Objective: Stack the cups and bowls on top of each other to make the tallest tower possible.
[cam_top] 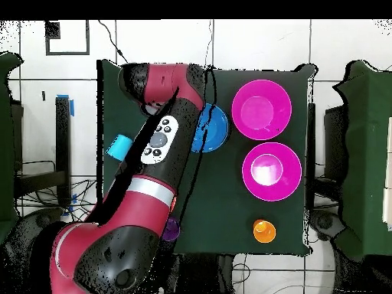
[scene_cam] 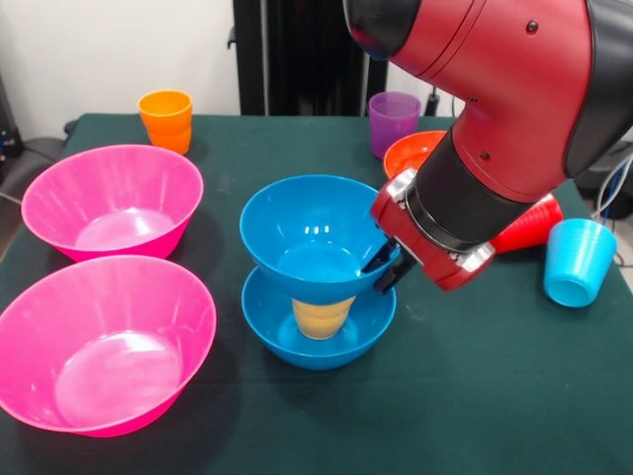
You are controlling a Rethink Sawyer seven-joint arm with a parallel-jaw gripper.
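Note:
The tower stands mid-table: a blue bowl (scene_cam: pixel 318 336) at the bottom, a yellow cup (scene_cam: pixel 322 317) mouth-up inside it, and a second blue bowl (scene_cam: pixel 312 236) on top. My gripper (scene_cam: pixel 388 265) is at the right rim of that upper bowl. From overhead only the top blue bowl (cam_top: pixel 212 128) shows, and the arm hides my gripper. Loose cups: orange (scene_cam: pixel 166 119), purple (scene_cam: pixel 394 121), light blue (scene_cam: pixel 578 259), and red (scene_cam: pixel 534 224) lying on its side behind the arm. Two pink bowls (scene_cam: pixel 111 203) (scene_cam: pixel 104 341) sit at the left. The orange-red bowl (scene_cam: pixel 410 150) is partly hidden behind the arm.
The dark green table (scene_cam: pixel 475 396) ends close behind the orange and purple cups. The red arm (scene_cam: pixel 514 109) reaches in from the upper right over the orange-red bowl and red cup. The light blue cup is near the table's right edge.

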